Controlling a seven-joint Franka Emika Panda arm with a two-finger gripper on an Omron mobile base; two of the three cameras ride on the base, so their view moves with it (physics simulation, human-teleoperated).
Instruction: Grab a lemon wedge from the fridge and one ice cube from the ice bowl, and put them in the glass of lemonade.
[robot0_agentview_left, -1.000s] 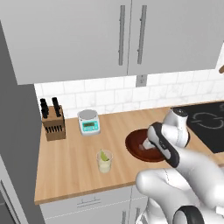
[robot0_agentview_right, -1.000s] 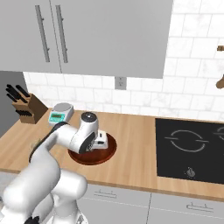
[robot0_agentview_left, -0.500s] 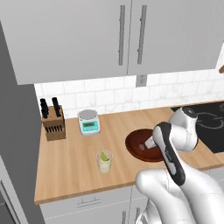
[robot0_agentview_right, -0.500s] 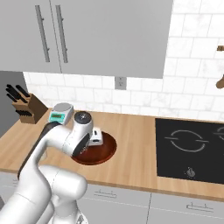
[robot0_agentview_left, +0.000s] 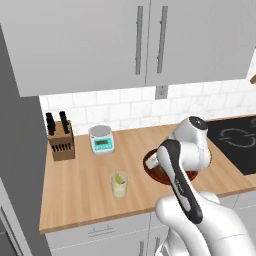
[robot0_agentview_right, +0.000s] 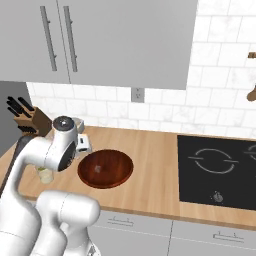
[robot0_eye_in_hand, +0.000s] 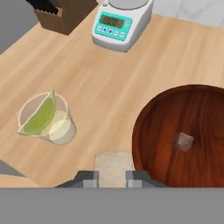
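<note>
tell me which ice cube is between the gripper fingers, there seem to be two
The ice cube at the bottom of the hand view, pinched between the fingertips. The other cube lies loose inside the wooden bowl.

wood counter (robot0_agentview_left: 85, 185), grey cabs (robot0_agentview_left: 90, 45), white tile wall (robot0_agentview_right: 220, 65)

— What stands between you and the glass (robot0_eye_in_hand: 45, 119)?

— Bare counter (robot0_eye_in_hand: 109, 83); you can pass freely from the bowl (robot0_eye_in_hand: 183, 135) to it. The lemon wedge (robot0_eye_in_hand: 38, 114) pokes above the glass rim and takes up part of the mouth.

— And behind?

— The scale (robot0_eye_in_hand: 123, 21) and knife block (robot0_eye_in_hand: 61, 13) stand well back by the wall, out of your way. Cabinets (robot0_agentview_left: 150, 40) hang overhead.
</note>
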